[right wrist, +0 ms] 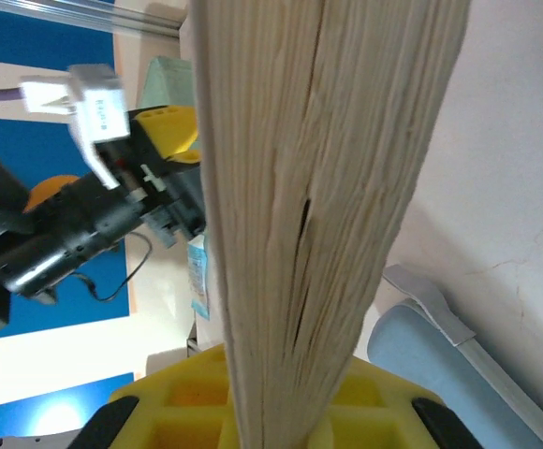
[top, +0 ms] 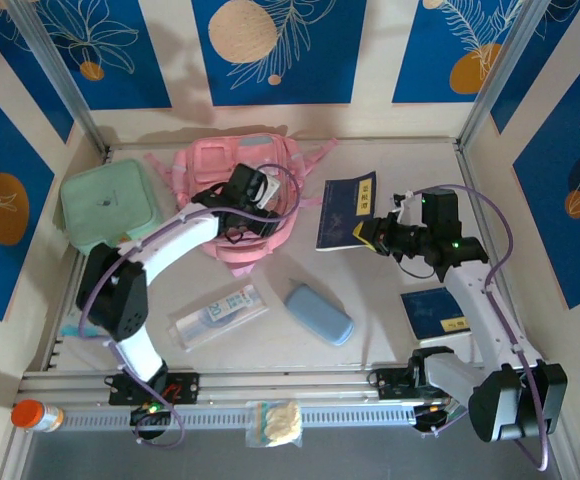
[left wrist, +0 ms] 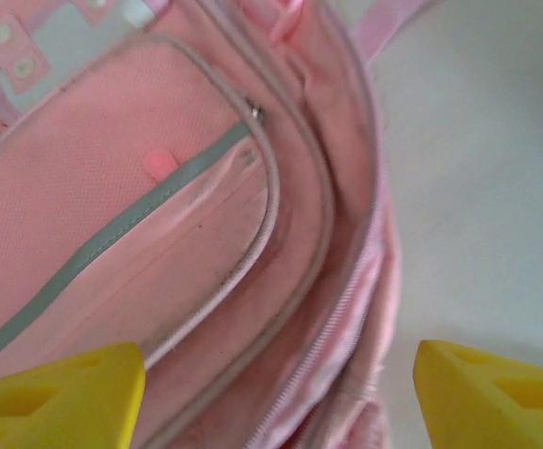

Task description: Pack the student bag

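Note:
The student bag (top: 232, 160), a soft pink backpack, lies at the back middle of the table. My left gripper (top: 240, 225) hovers over its near end. In the left wrist view its yellow fingers (left wrist: 56, 393) stand wide apart and open, nothing between them, above the bag's zip edge (left wrist: 346, 309) and front pocket (left wrist: 112, 215). My right gripper (top: 366, 233) is shut on a dark blue book (top: 348, 208) at its near right edge. In the right wrist view the book's cream page edges (right wrist: 318, 187) rise upright, clamped between the yellow fingers (right wrist: 178, 421) of that gripper (right wrist: 290, 416).
A mint-green lidded case (top: 110, 205) sits left of the bag. A clear plastic pouch (top: 218, 312) and a light blue pencil case (top: 318, 313) lie in front. A second blue book (top: 435, 312) lies at the right. An orange-capped bottle (top: 32, 415) and snack packet (top: 275, 422) rest on the near rail.

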Controlling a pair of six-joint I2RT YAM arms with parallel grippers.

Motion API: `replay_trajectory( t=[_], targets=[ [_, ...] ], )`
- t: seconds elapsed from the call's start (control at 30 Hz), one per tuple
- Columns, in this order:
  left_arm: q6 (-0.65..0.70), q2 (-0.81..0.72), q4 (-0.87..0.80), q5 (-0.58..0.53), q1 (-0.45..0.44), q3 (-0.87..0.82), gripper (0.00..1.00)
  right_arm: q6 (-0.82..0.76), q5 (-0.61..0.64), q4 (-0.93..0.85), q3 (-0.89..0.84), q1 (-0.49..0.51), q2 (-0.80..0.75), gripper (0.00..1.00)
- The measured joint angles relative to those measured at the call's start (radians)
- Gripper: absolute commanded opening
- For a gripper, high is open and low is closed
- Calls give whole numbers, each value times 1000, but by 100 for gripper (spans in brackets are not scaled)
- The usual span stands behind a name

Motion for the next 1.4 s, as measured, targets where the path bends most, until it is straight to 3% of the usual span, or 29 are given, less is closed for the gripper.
replay_trajectory(
  t=[0.27,0.47,0.57,0.7,0.83,1.2,1.4],
  targets=[
    [118,195,-34,-11,40,137,76,3,0,19,-9,-4,57,0],
    [130,246,-23,-34,53,158,63,7,0,23,-14,-12,72,0],
    [128,257,-24,-27,69,175,47,8,-1,28,-14,-15,77,0],
    [138,271,-31,0,75,217,16,8,-1,28,-14,-23,84,0],
    [142,276,-39,1,87,261,1,7,-1,27,-14,-31,84,0],
    [46,184,-140,49,98,327,0,-23,-41,26,-14,-43,121,0],
    [6,149,-249,61,98,464,0,-13,-68,63,-16,0,164,0]
  ],
)
